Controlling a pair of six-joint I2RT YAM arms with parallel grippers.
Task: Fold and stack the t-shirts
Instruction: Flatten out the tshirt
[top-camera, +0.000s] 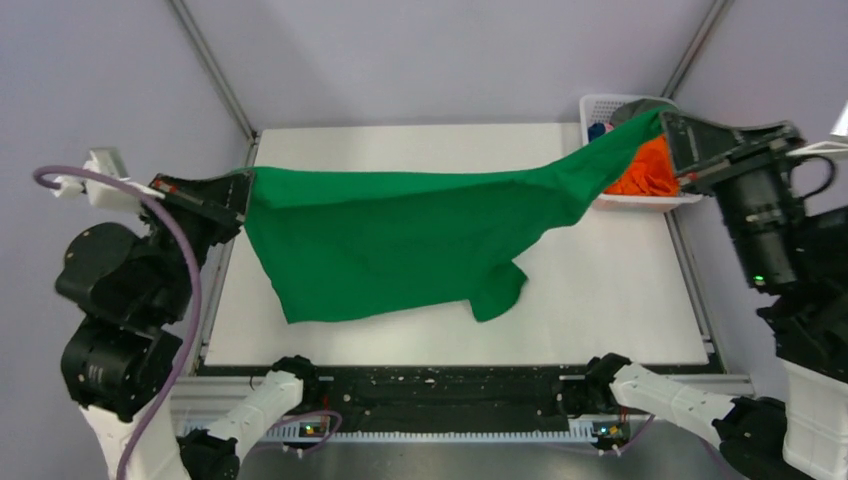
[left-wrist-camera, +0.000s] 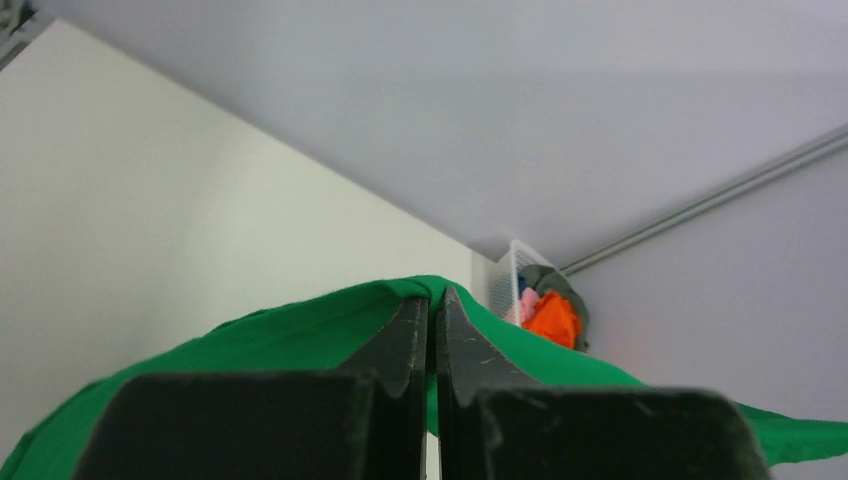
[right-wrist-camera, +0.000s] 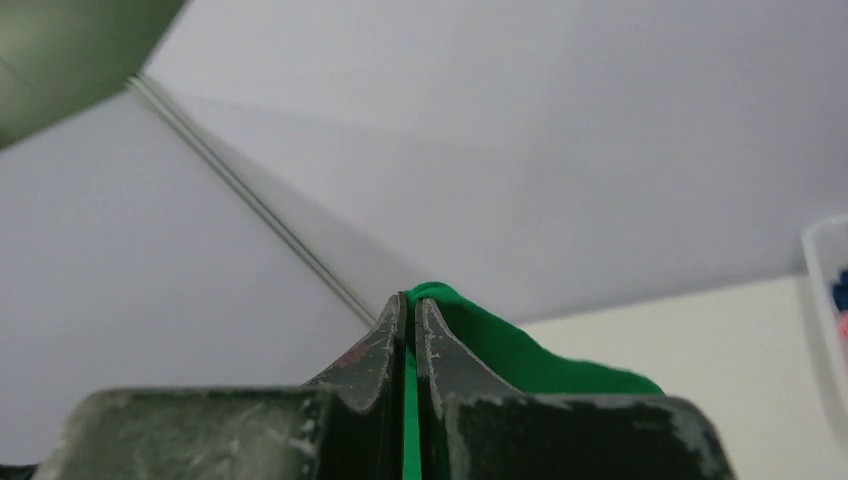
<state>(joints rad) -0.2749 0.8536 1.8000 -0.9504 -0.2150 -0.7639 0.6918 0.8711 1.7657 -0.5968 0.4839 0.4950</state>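
Green t-shirt (top-camera: 400, 240): stretched across the middle of the top view, from the middle left to the upper right. It is held up at both ends. Its body sags low over the white surface (top-camera: 600, 290), with a loose sleeve drooping at centre. I cannot tell whether the cloth touches the surface.
Left pincer (top-camera: 235, 195): clamped on the shirt's left end at the middle left of the top view. In the left wrist view the jaws are pressed together with green cloth bunched over their tips.
Right pincer (top-camera: 668, 125): clamped on the shirt's other end at the upper right. In the right wrist view green cloth shows over the tips of the closed jaws.
Basket (top-camera: 598, 102): a white lattice bin at the surface's upper right corner, just beneath the right pincer. It holds an orange t-shirt (top-camera: 648, 168) and scraps of other colours.
Risk, slipping: the right-hand hold looks thin, so more pull between the arms could draw the cloth out and drop that end.
Risk, snagging: the green cloth passes right over the basket. Lowering it here could catch the rim or drag the orange shirt out.
Risk, crooked lay: the shirt hangs slanted and twisted. Setting it down like this would probably leave the sleeve tucked under and the cloth creased, spoiling the fold.
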